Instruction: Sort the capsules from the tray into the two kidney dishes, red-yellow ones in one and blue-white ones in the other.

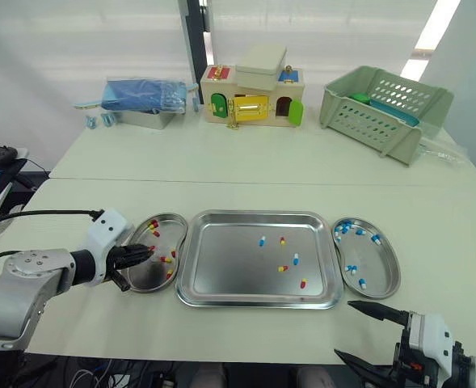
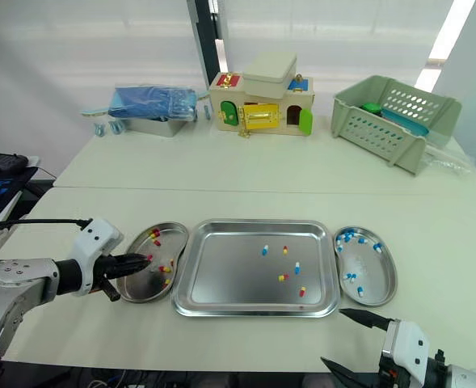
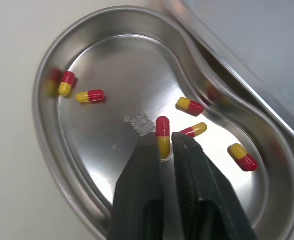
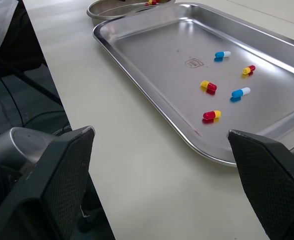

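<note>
Left claw, eye view: my left gripper (image 1: 145, 254) hovers over the left kidney dish (image 1: 162, 218), lower left of frame.
Tray, eye view: the tray (image 1: 221, 299) at centre holds five loose capsules (image 1: 296, 259); the right kidney dish (image 1: 393, 279) holds blue-white capsules (image 1: 347, 228).
Left wrist view: pinched on a red-yellow capsule (image 3: 161, 134), not yet released.
Right wrist view: my right gripper (image 4: 160, 132) gapes wide, empty, beside the tray.

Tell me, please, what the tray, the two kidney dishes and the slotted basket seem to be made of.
Tray: likely stainless steel, satin silver with soft reflections. Left kidney dish and right kidney dish: apparently the same metal, shinier; the left one mirrors its red-yellow capsules. Slotted basket: probably moulded plastic, matte pale green, evenly coloured.
</note>
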